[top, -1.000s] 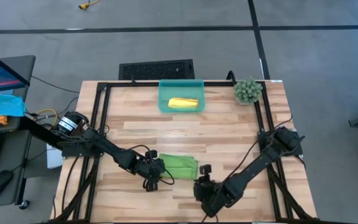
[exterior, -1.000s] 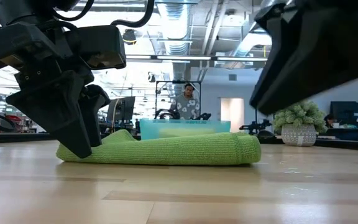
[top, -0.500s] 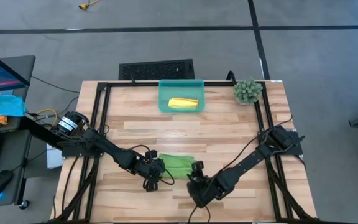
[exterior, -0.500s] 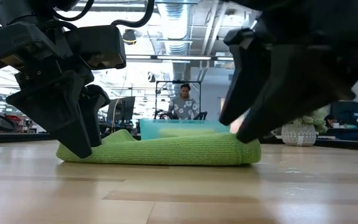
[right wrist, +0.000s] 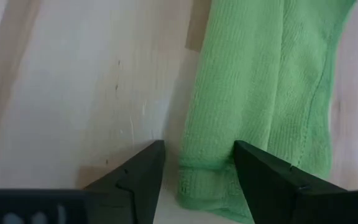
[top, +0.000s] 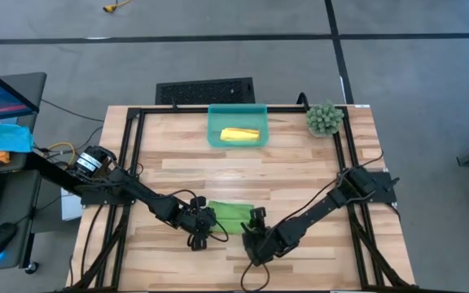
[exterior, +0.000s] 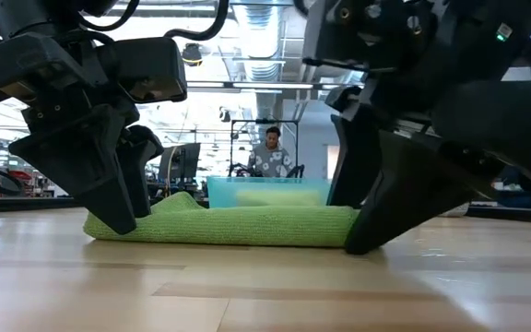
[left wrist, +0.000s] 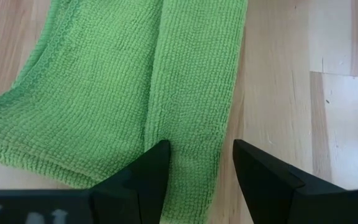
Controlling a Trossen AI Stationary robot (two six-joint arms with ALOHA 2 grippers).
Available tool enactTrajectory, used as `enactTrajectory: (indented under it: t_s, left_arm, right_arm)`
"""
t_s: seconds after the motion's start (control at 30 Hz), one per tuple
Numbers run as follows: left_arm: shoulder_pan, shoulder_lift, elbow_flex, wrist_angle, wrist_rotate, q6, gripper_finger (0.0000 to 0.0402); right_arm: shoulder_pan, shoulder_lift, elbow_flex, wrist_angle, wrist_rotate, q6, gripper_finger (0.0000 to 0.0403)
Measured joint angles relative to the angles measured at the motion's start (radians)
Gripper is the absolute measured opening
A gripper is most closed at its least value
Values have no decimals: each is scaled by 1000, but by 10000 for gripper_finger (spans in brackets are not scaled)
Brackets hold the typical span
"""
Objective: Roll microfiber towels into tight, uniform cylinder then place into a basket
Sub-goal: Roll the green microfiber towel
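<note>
The lime green towel (top: 228, 214) lies part-rolled near the surface's front edge, its rolled fold toward that edge; both ends should turn together to keep the cylinder tight. The left tool (top: 204, 233) straddles one end, fingers spread; the right tool (top: 252, 235) straddles the other, spread too; the yellow towel (top: 240, 134) sits in the basket (top: 215, 122).

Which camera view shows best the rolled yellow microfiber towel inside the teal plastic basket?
The high view: the rolled yellow microfiber towel lies fully visible in the teal plastic basket. The low view shows only a pale blur through the basket wall. Neither wrist view shows it.
</note>
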State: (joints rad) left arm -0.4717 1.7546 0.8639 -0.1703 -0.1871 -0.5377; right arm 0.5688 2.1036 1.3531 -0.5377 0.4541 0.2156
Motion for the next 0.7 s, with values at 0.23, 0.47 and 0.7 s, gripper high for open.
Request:
enactTrajectory:
  t_s: [0.23,0.47,0.7]
  left_arm:
    - [-1,0,0,-8,-7,27,174]
    - [-51,-1,0,-22,-114,95,174]
    - [-116,-36,-1,-78,-180,99,174]
  right_arm:
    - [-5,17,-1,1,-35,81,189]
    - [-5,19,-1,7,-55,122,84]
    - [-6,19,-3,2,-52,124,16]
